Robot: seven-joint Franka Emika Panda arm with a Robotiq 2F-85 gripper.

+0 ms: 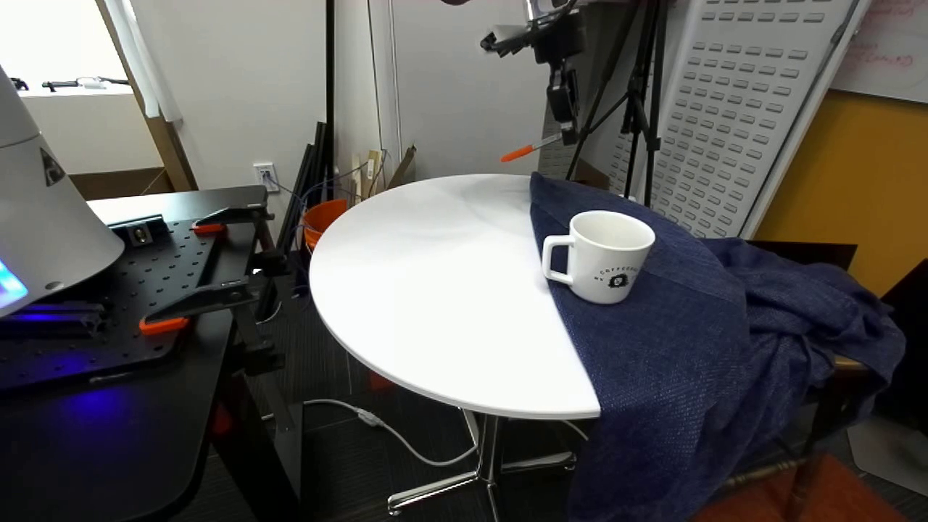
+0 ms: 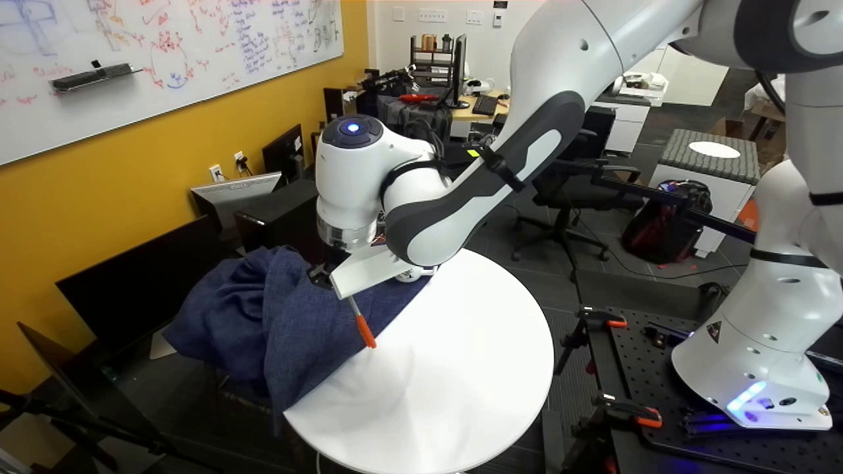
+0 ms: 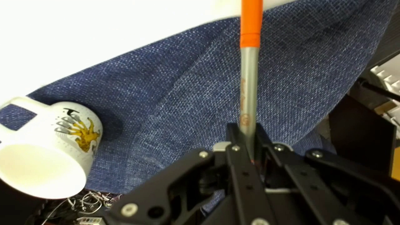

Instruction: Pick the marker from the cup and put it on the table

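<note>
It's "COFFEE" curving over the logo [image 1: 618, 280] on the cup [image 1: 596, 254], with blurred lettering [image 3: 243, 97] down the marker [image 3: 249, 75] and illegible scrawl [image 2: 258, 36] across the whiteboard [image 2: 197, 99]!

The table [image 1: 435, 283] is bright in all 3 views, bleached flat in the wrist view, where the cup [image 3: 62, 140] drops a soft shadow on the cloth [image 3: 187, 103] and the lettering on the marker [image 3: 249, 72] blurs. In both exterior views the robot base [image 2: 757, 342] glows blue. In an exterior view the upper-left opening [image 1: 58, 40] burns out white and the floor [image 1: 348, 471] is dim.
</note>
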